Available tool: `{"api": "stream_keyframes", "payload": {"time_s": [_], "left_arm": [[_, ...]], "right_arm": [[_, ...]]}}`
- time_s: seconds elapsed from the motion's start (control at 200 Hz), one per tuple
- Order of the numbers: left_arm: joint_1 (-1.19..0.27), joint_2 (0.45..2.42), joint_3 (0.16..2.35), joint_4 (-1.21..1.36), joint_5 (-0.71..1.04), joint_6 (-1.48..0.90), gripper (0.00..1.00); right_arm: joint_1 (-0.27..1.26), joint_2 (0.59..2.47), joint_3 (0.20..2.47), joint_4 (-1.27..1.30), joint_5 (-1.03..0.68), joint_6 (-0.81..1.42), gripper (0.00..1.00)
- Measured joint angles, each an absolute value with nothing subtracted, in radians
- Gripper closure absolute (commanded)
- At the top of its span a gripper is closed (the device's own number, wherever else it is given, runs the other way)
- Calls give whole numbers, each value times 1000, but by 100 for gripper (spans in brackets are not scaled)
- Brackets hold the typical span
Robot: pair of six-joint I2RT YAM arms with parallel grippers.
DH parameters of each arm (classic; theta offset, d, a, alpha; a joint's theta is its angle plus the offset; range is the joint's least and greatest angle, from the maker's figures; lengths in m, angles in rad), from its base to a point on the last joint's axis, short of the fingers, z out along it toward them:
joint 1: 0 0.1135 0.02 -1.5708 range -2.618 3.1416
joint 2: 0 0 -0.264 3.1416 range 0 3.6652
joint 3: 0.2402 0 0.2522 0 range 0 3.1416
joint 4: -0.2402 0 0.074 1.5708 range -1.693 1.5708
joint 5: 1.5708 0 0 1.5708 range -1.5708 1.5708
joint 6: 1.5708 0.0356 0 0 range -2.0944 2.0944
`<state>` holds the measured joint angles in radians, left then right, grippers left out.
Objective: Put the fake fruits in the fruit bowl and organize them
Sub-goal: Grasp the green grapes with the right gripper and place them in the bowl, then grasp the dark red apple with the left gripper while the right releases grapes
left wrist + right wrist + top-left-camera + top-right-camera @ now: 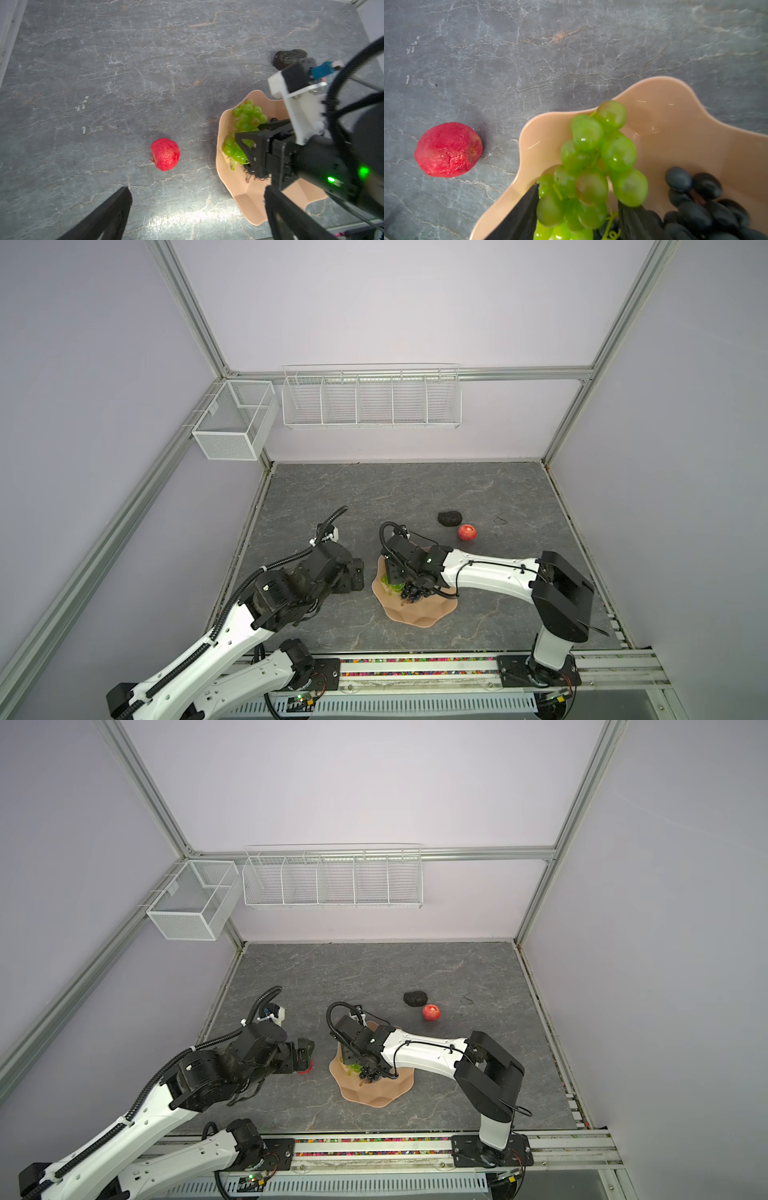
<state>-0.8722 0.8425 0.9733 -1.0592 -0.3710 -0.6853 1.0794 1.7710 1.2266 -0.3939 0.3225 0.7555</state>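
The peach fruit bowl (415, 616) sits at the middle front of the table. Inside it lie a green grape bunch (591, 158) and a dark grape bunch (695, 197). My right gripper (578, 195) reaches down into the bowl, its fingers spread on either side of the green bunch. A red apple (165, 154) lies on the table just left of the bowl, ahead of my open left gripper (197, 189), which holds nothing. A second red apple (467, 532) and the black bumpy fruit (450, 517) lie behind the bowl to the right.
Two white wire baskets (372, 400) hang on the back and left walls, well above the table. The right arm (490, 568) stretches across the table's front right. A rail (415, 668) runs along the front edge.
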Motion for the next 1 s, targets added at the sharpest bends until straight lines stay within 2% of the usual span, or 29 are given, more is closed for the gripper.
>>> {"api": "stream_keyframes", "payload": {"time_s": [0.13, 0.3, 0.4, 0.535, 0.7, 1.0], "left_arm": [[-803, 869, 904, -1044, -346, -690, 2], [-743, 976, 834, -984, -270, -705, 3], [-730, 1023, 773, -937, -247, -722, 4], [-694, 1050, 715, -886, -237, -729, 6], [-634, 1116, 679, -795, -215, -721, 11], [-628, 1262, 677, -693, -186, -694, 15]], "right_arm": [[1095, 1691, 1227, -411, 369, 724, 15], [1122, 1579, 1224, -429, 416, 681, 8], [1142, 1515, 1183, -409, 435, 654, 0], [1186, 1437, 1097, -371, 426, 593, 6], [1231, 1427, 1046, -331, 403, 535, 11], [1248, 1406, 977, -265, 392, 522, 11]]}}
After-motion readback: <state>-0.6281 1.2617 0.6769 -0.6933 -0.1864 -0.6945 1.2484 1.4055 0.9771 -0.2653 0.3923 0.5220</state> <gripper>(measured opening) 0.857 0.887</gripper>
